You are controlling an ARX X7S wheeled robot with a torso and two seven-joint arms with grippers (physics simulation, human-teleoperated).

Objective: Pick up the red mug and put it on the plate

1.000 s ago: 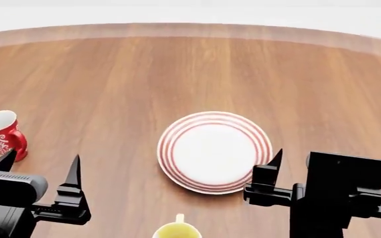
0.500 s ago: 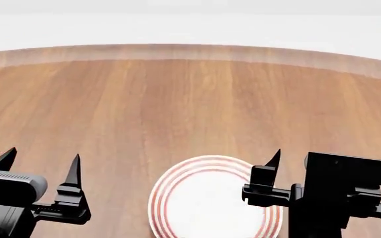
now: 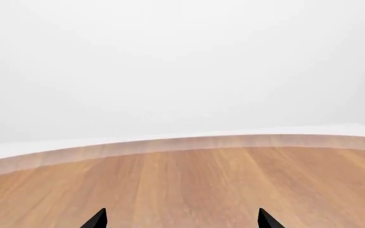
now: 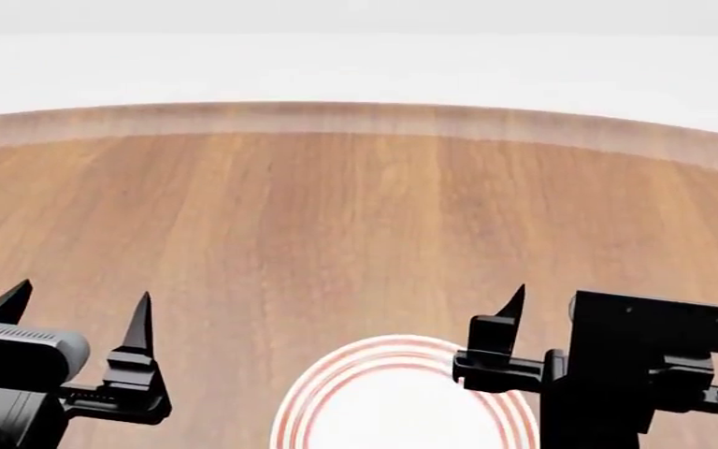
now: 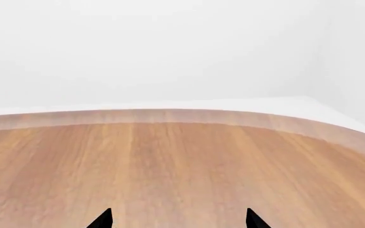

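The red mug is out of view in every current frame. Only the far part of the plate (image 4: 391, 354), white with red rings, shows at the bottom edge of the head view. My left gripper (image 4: 81, 301) hovers open to the left of the plate, with nothing between its fingers. In the left wrist view, the left gripper (image 3: 181, 219) shows just two spread black fingertips over bare wood. My right gripper (image 4: 581, 301) hangs over the plate's right side, partly hidden by its own wrist block. In the right wrist view, the right gripper (image 5: 177, 218) is open and empty.
The round wooden table (image 4: 334, 215) stretches ahead to its curved far edge (image 4: 359, 117), with a plain white background behind. Both wrist views show only wood and that far edge.
The head view has swung upward. The plate slid down to the frame's bottom edge, and the red mug and a yellow-inside mug dropped out of view. Both grippers kept their places and stayed open.
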